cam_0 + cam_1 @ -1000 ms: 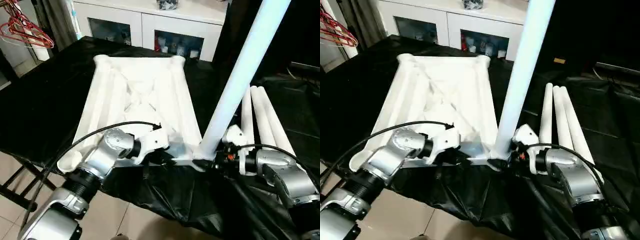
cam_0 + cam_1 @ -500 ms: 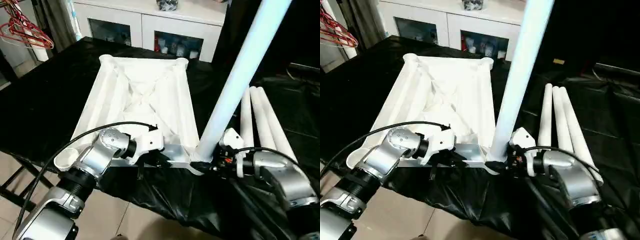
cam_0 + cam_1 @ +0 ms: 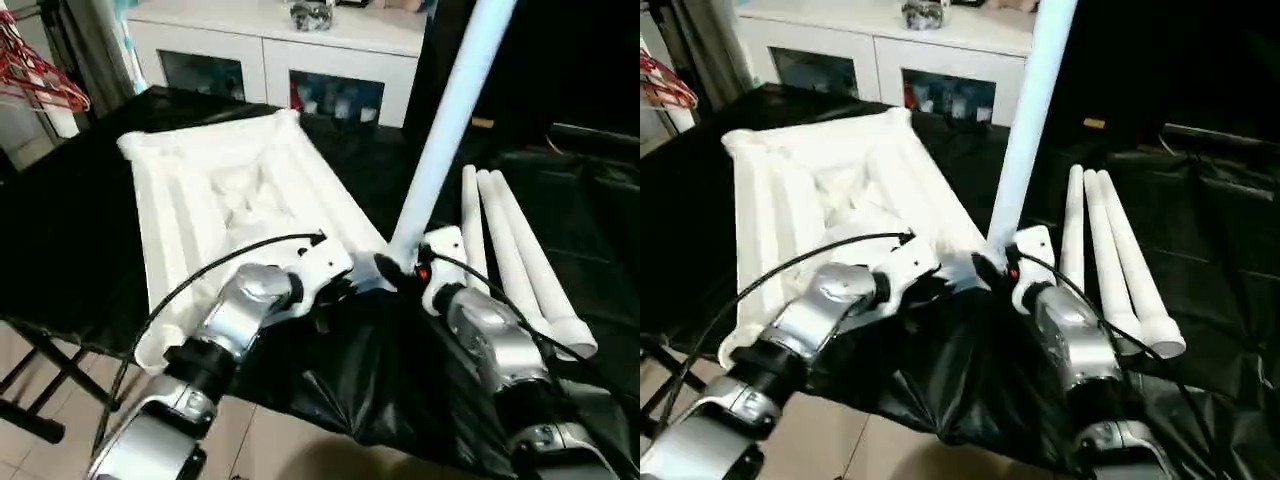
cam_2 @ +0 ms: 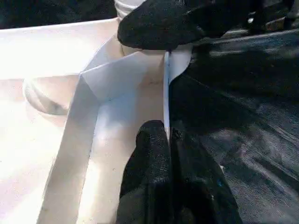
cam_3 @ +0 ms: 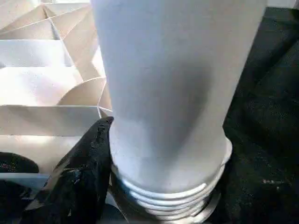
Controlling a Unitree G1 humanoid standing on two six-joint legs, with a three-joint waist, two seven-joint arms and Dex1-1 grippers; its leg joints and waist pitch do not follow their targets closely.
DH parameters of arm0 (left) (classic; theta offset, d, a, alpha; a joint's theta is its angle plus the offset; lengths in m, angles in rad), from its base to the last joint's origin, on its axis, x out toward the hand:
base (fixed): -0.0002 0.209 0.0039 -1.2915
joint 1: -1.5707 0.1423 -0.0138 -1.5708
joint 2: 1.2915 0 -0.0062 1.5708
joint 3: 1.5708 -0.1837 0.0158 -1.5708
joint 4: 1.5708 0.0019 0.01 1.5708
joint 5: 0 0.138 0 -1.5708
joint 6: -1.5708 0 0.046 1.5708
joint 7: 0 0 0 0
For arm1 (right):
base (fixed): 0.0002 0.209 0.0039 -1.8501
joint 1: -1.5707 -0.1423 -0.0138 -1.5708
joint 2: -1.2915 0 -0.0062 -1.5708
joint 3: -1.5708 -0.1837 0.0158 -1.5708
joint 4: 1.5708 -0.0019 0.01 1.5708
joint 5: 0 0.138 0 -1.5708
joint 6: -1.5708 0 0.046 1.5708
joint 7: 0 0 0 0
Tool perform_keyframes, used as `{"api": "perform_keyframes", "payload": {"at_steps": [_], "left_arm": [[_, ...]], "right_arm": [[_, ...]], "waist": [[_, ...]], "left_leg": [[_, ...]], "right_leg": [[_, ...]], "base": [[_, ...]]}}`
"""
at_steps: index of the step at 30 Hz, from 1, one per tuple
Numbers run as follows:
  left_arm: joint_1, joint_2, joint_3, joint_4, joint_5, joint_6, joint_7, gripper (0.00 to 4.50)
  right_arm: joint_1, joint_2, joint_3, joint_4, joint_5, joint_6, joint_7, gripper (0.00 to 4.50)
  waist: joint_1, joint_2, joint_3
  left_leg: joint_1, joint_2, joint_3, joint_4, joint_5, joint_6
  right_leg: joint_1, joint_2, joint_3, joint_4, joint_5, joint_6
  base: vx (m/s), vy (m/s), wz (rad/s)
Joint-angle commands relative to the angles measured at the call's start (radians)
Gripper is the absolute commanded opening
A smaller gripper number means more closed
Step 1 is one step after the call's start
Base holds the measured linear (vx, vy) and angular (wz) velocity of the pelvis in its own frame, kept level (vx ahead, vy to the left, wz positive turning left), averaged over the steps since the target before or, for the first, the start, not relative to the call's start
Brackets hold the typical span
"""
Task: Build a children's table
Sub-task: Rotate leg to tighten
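Note:
The white table top lies upside down on the black-covered table, ribbed underside up. One white leg stands upright at its near right corner, the threaded end showing just above the socket. My right gripper holds this leg at its base, with one black finger pressed against its side. My left gripper is shut on the thin near rim of the top, close beside that corner. Three more legs lie side by side to the right.
A white cabinet with glass doors stands behind the table. Red hangers hang at the far left. The black cloth bunches and drapes over the near edge. A dark stand leg is on the floor at the lower left.
The table top has swung, its far end going left and its near right corner away from me. Both grippers and the upright leg moved with it. The view has also shifted.

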Motion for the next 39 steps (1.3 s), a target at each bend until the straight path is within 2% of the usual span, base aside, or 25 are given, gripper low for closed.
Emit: {"api": "perform_keyframes", "payload": {"at_steps": [1,2,5,7,9,11,13,14,18,24,27,28,31,37,39], "left_arm": [[-0.006,-0.075,-0.037,-0.021,-0.029,-0.029,-0.017,0.0],[-0.003,-0.07,-0.04,-0.026,-0.034,-0.032,-0.028,0.0],[0.008,-0.05,-0.041,-0.042,-0.046,-0.043,-0.064,0.0],[0.012,-0.04,-0.043,-0.048,-0.049,-0.059,-0.086,0.0],[0.015,-0.037,-0.044,-0.052,-0.053,-0.06,-0.098,0.0],[0.023,-0.019,-0.048,-0.065,-0.065,-0.069,-0.142,0.0],[0.027,0.0,-0.05,-0.074,-0.074,-0.077,-0.187,0.0],[0.029,0.012,-0.051,-0.078,-0.08,-0.085,-0.217,0.0],[0.025,0.048,-0.053,-0.073,-0.086,-0.111,-0.289,0.0],[0.024,0.099,-0.069,-0.083,-0.101,-0.12,-0.404,0.0],[0.02,0.127,-0.07,-0.082,-0.114,-0.122,-0.468,0.0],[0.016,0.134,-0.069,-0.075,-0.115,-0.128,-0.486,0.0],[0.011,0.139,-0.067,-0.065,-0.115,-0.133,-0.498,0.0],[0.006,0.15,-0.068,-0.058,-0.118,-0.137,-0.514,0.0],[0.01,0.151,-0.067,-0.058,-0.117,-0.138,-0.511,0.0]], "right_arm": [[0.009,0.058,0.061,0.065,-0.009,0.036,0.041,3.51],[0.006,0.056,0.059,0.061,-0.001,0.039,0.053,3.51],[-0.002,0.033,0.06,0.056,-0.01,0.017,0.072,3.91],[-0.002,0.014,0.064,0.052,-0.012,0.0,0.101,4.03],[0.0,0.006,0.065,0.048,-0.009,-0.005,0.122,4.03],[0.016,-0.031,0.087,0.021,-0.009,-0.01,0.204,4.03],[0.034,-0.071,0.111,-0.01,-0.011,-0.006,0.281,4.03],[0.048,-0.098,0.124,-0.034,-0.007,0.001,0.334,4.03],[0.08,-0.169,0.144,-0.098,0.024,0.025,0.493,4.03],[0.099,-0.229,0.172,-0.133,0.025,0.016,0.599,4.03],[0.109,-0.253,0.176,-0.156,0.033,0.021,0.642,3.66],[0.116,-0.263,0.179,-0.172,0.04,0.028,0.664,3.59],[0.125,-0.274,0.184,-0.192,0.043,0.036,0.692,3.33],[0.134,-0.283,0.192,-0.205,0.047,0.043,0.714,2.87],[0.138,-0.272,0.187,-0.202,0.054,0.05,0.708,2.83]], "waist": [[0.002,-0.005,-0.04],[0.003,-0.004,-0.04],[0.005,0.002,-0.041],[0.004,0.0,-0.043],[0.006,0.001,-0.044],[0.009,0.002,-0.045],[0.009,0.002,-0.046],[0.011,0.002,-0.045],[0.012,0.004,-0.042],[0.009,0.003,-0.041],[0.009,0.004,-0.043],[0.01,0.011,-0.044],[0.012,0.008,-0.045],[0.021,0.008,-0.042],[0.022,0.007,-0.044]], "left_leg": [[-0.003,0.056,-0.021,-0.078,-0.171,0.032],[-0.003,0.057,-0.021,-0.078,-0.166,0.039],[-0.002,0.057,-0.02,-0.077,-0.164,0.044],[-0.003,0.058,-0.02,-0.076,-0.158,0.047],[-0.003,0.058,-0.018,-0.073,-0.13,0.062],[-0.002,0.059,-0.017,-0.071,-0.127,0.073],[-0.006,0.058,-0.018,-0.07,-0.113,0.083],[-0.004,0.059,-0.017,-0.069,-0.118,0.094],[-0.002,0.061,-0.018,-0.072,-0.148,0.103],[-0.005,0.061,-0.019,-0.073,-0.151,0.092],[-0.002,0.062,-0.018,-0.072,-0.14,0.092],[-0.002,0.063,-0.018,-0.071,-0.133,0.094],[-0.001,0.064,-0.016,-0.069,-0.123,0.103],[0.001,0.065,-0.016,-0.072,-0.15,0.086],[0.0,0.064,-0.017,-0.071,-0.138,0.084]], "right_leg": [[0.035,-0.09,0.049,-0.087,-0.206,-0.193],[0.035,-0.09,0.049,-0.086,-0.187,-0.199],[0.036,-0.09,0.049,-0.085,-0.169,-0.205],[0.038,-0.091,0.049,-0.083,-0.15,-0.211],[0.039,-0.09,0.049,-0.079,-0.094,-0.227],[0.04,-0.089,0.048,-0.076,-0.068,-0.238],[0.045,-0.089,0.048,-0.072,-0.041,-0.242],[0.043,-0.089,0.048,-0.072,-0.039,-0.244],[0.043,-0.089,0.047,-0.078,-0.077,-0.243],[0.043,-0.09,0.046,-0.078,-0.104,-0.25],[0.042,-0.089,0.046,-0.076,-0.085,-0.254],[0.042,-0.089,0.047,-0.073,-0.06,-0.261],[0.042,-0.087,0.045,-0.07,-0.015,-0.274],[0.042,-0.09,0.046,-0.074,-0.07,-0.269],[0.043,-0.09,0.046,-0.072,-0.065,-0.265]], "base": [[0.0,0.0,0.0],[0.0,0.0,0.0],[0.0,0.0,0.0],[0.0,0.0,0.0],[0.0,0.0,0.0],[0.0,0.0,0.0],[0.0,0.0,0.0],[0.0,0.0,0.0],[0.0,0.0,0.0],[0.0,0.0,0.0],[0.0,0.0,0.0],[0.0,0.0,0.0],[0.0,0.0,0.0],[0.0,0.0,0.0],[0.0,0.0,0.0]]}}
